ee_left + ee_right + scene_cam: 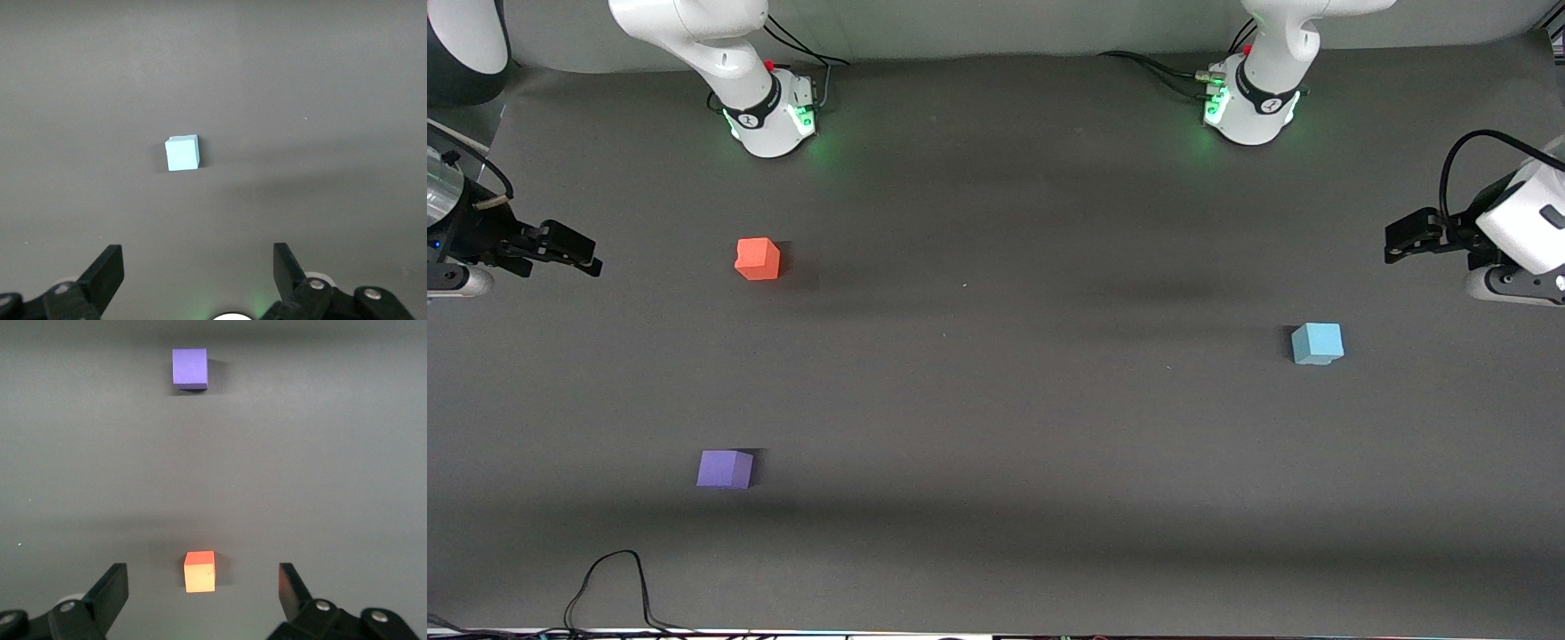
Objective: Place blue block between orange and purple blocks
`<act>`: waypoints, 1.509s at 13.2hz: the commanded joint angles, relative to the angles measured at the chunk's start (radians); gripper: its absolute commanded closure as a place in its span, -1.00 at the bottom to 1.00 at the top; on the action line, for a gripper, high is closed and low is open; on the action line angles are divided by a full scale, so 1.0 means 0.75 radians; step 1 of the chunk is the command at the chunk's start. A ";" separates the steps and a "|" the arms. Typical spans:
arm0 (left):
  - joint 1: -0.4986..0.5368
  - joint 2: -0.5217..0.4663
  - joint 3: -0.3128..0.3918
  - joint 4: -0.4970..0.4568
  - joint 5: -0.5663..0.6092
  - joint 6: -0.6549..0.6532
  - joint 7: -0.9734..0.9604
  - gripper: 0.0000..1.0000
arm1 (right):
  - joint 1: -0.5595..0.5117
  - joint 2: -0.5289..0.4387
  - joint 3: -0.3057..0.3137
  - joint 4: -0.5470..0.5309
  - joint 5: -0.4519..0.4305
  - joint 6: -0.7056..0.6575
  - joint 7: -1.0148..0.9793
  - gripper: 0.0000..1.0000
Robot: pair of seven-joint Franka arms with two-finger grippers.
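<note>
blue block (1317,343) sits alone near the left arm's end of the table | our left gripper (1398,244) hangs wide open, empty, over that edge, way closer than the right gripper (585,259), also wide open, empty | orange block (758,259) and purple block (725,468) wait toward the right arm's end, so we'd grab with the left

A dark grey matte table covering (996,400) fills the scene, crossed by soft bands of shadow under even overhead light. A thin black cable (618,582) loops onto its edge nearest the front camera, toward the right arm's end. A pale grey wall strip (996,27) runs above the covering's upper edge
</note>
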 commanded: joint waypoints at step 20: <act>0.152 -0.075 0.030 -0.496 0.006 0.441 0.182 -1.00 | -0.001 -0.021 -0.008 -0.011 0.020 0.038 -0.028 -1.00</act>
